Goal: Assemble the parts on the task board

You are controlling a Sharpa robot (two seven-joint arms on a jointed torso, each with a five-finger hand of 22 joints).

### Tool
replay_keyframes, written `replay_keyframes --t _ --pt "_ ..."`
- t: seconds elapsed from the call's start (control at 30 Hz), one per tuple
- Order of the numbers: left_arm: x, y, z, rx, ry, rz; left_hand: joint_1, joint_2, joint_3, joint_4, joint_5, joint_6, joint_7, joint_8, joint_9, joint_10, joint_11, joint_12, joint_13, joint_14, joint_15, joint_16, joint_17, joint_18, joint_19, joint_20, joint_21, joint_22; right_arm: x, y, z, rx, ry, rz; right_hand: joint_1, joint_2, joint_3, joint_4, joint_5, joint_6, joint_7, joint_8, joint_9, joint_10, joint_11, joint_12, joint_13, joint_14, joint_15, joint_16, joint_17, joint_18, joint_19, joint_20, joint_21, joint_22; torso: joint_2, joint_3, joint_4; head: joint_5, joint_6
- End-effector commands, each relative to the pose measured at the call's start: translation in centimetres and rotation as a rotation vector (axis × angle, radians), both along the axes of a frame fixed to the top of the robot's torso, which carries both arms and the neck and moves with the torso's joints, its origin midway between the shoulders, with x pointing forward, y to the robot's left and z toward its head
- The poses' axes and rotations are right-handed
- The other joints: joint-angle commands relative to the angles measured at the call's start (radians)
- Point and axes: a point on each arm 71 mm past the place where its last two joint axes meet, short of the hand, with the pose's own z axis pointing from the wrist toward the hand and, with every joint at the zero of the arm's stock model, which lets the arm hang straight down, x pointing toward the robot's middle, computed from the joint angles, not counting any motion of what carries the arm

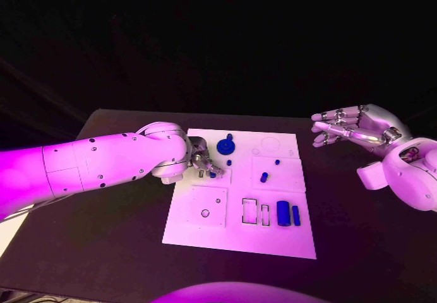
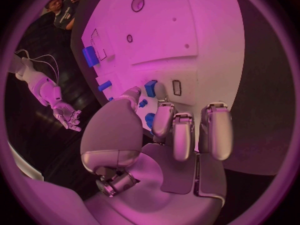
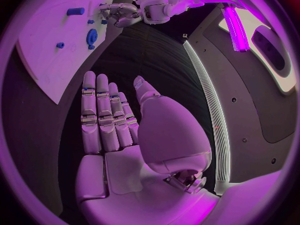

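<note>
Two hands, one low at the task board, one raised off to the side.

Left hand sits low over the board's left edge beside a small blue part, fingers curled downward; whether it grips anything I cannot tell. Right hand hovers past the board's right edge, fingers spread, holding nothing. A blue gear and upright pegs stand mid-board; two blue bars lie nearer the robot.

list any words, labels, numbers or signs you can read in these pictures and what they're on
None can be read.
task board: outlines and holes, no legible text.
blue parts: no markings visible.
left hand, right hand: no legible labels.
</note>
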Motion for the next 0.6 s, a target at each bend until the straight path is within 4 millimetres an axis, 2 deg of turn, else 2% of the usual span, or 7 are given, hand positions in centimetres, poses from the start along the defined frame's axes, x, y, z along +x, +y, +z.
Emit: replay_keyframes --t 0.03,0.17,0.33,0.37,0.47,0.57,0.6 --pt "-0.3 0.6 -0.2 0.031 0.020 0.048 0.002 0.013 -0.026 0.000 -0.017 0.006 -0.001 0.007 0.003 -0.002 -0.006 0.002 0.001 0.105 -0.004 0.003 0.263 -0.005 0.015 -0.009 0.000 0.099 0.0 0.1 -0.1 0.000 0.003 0.012 0.003 0.004 -0.002 -0.002 0.006 -0.005 0.001 -0.001 -0.001 -0.009 0.000 0.005 -0.001 0.000 0.003 -0.004 -0.001 0.006 0.003 0.005 -0.005 -0.001 0.000 0.0002 0.0003 -0.003 0.001" --pt "-0.3 0.7 0.7 -0.042 0.010 0.063 0.018 0.023 -0.062 0.000 -0.019 -0.025 0.009 -0.010 -0.003 -0.038 0.001 -0.053 -0.050 0.105 0.000 0.003 0.263 0.006 -0.012 -0.007 -0.038 0.053 0.0 0.0 -0.2 -0.001 0.005 0.011 0.003 0.004 -0.002 -0.002 0.006 -0.005 0.001 -0.001 -0.001 -0.009 0.000 0.005 -0.001 0.000 0.003 -0.004 -0.001 0.006 0.003 0.005 -0.005 -0.001 -0.001 -0.0002 0.0005 -0.003 0.002" --pt "0.0 0.8 2.5 -0.223 0.047 0.088 0.072 0.049 -0.111 0.001 -0.017 -0.102 0.053 -0.076 -0.058 -0.252 0.042 -0.365 -0.334 0.078 0.033 -0.060 0.195 0.053 -0.130 0.020 -0.216 -0.148 0.1 0.0 -0.3 -0.001 0.007 0.009 0.003 0.004 -0.002 -0.002 0.006 -0.005 0.001 -0.001 -0.001 -0.009 0.000 0.005 -0.001 0.000 0.003 -0.004 -0.001 0.006 0.003 0.005 -0.005 -0.001 -0.001 0.0000 -0.0014 -0.002 0.007" --pt "0.1 0.9 3.0 -0.247 0.054 0.089 0.082 0.052 -0.121 0.000 -0.017 -0.123 0.067 -0.091 -0.072 -0.323 0.051 -0.458 -0.416 0.038 0.042 -0.145 0.111 0.076 -0.199 0.030 -0.321 -0.261 0.1 0.0 -0.3 -0.001 0.007 0.009 0.003 0.004 -0.002 -0.002 0.006 -0.005 0.001 -0.001 -0.001 -0.009 0.000 0.005 -0.001 0.000 0.003 -0.004 -0.001 0.006 0.003 0.005 -0.005 -0.001 -0.002 -0.0005 -0.0015 -0.002 0.007" --pt "0.6 1.5 4.2 -0.273 0.076 0.081 0.095 0.061 -0.161 0.000 -0.039 -0.143 0.084 -0.109 -0.108 -0.365 0.071 -0.510 -0.468 -0.049 0.059 -0.355 -0.077 0.125 -0.328 0.049 -0.584 -0.519 0.2 -0.1 -0.4 -0.002 0.010 0.007 0.003 0.004 -0.003 -0.003 0.007 -0.006 0.001 -0.001 -0.002 -0.010 0.000 0.005 -0.002 -0.001 0.004 -0.005 -0.001 0.006 0.003 0.005 -0.006 -0.001 -0.001 0.0000 -0.0012 -0.002 0.008" --pt "1.1 2.2 5.3 -0.256 0.105 0.065 0.103 0.079 -0.186 -0.001 -0.120 -0.203 0.119 -0.155 -0.162 -0.459 0.110 -0.621 -0.551 -0.251 0.098 -0.835 -0.454 0.132 -0.401 0.078 -0.774 -0.663 0.2 -0.1 -0.5 -0.002 0.012 0.006 0.003 0.004 -0.003 -0.003 0.007 -0.006 0.001 -0.001 -0.002 -0.010 0.000 0.005 -0.002 -0.001 0.004 -0.005 -0.001 0.006 0.003 0.005 -0.006 -0.001 0.000 0.0014 -0.0017 -0.005 0.013" --pt "1.3 2.5 5.7 -0.248 0.113 0.060 0.110 0.084 -0.190 0.000 -0.134 -0.217 0.129 -0.168 -0.183 -0.476 0.120 -0.656 -0.581 -0.261 0.108 -0.900 -0.492 0.134 -0.408 0.090 -0.825 -0.701 0.2 -0.1 -0.5 -0.003 0.012 0.005 0.003 0.004 -0.003 -0.003 0.007 -0.006 0.001 -0.001 -0.002 -0.010 0.000 0.005 -0.002 -0.001 0.004 -0.005 -0.001 0.006 0.003 0.005 -0.006 -0.001 0.000 0.0014 -0.0013 -0.005 0.014"
